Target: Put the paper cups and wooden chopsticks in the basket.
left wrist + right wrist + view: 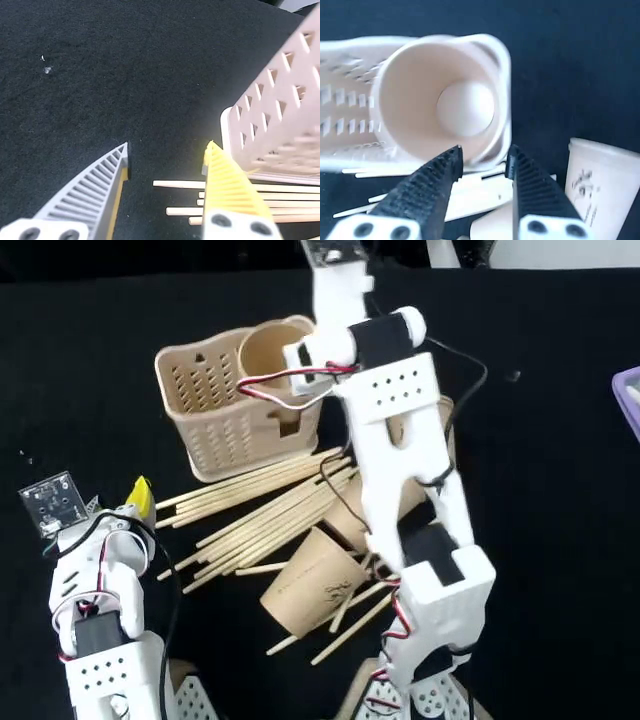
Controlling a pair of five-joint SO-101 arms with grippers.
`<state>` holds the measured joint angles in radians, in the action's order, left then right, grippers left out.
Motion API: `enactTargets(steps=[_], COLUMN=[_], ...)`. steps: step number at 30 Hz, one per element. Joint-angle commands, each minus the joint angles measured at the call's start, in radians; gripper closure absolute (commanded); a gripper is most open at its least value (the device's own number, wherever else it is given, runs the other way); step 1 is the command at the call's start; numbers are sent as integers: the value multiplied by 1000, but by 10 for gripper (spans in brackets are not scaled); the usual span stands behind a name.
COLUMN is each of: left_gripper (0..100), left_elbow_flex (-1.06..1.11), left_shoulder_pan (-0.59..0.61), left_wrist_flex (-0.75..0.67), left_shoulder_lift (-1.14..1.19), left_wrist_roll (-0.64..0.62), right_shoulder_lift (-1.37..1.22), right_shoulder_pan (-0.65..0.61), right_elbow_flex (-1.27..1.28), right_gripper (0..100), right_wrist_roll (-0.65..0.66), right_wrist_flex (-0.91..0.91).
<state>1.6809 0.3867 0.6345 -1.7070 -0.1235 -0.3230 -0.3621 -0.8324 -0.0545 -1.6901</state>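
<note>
A beige slotted basket (215,415) stands at the back left, with a paper cup (268,348) upright in its right end. My right gripper (300,365) hovers over that cup. In the right wrist view its black fingers (485,152) stand open just off the rim of the cup (445,100), with nothing between them. Several wooden chopsticks (260,510) lie fanned in front of the basket. Another paper cup (310,585) lies on its side among them, and one more (350,520) sits partly under the right arm. My left gripper (166,149) is open low over the cloth, near the chopstick ends (240,197) and the basket's corner (280,125).
The table has a black cloth. A purple container (628,395) shows at the right edge. The right arm's white links cross over the cups and chopsticks. A cup (600,180) lies beside the basket in the right wrist view. Bare cloth lies to the left and far right.
</note>
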Motion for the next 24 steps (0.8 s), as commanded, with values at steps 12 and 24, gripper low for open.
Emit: enactTargets(steps=[12, 24], left_gripper=[762, 762], left_elbow_flex=[24, 24], left_shoulder_pan=[2, 1], left_wrist_flex=[3, 3], left_shoulder_lift=[-11, -11], left_wrist_roll=[11, 11], right_shoulder_lift=[50, 493], right_shoulder_pan=[-31, 183], right_elbow_flex=[-328, 418], right_gripper=[832, 832], right_wrist_roll=[183, 233], right_wrist_flex=[-78, -40])
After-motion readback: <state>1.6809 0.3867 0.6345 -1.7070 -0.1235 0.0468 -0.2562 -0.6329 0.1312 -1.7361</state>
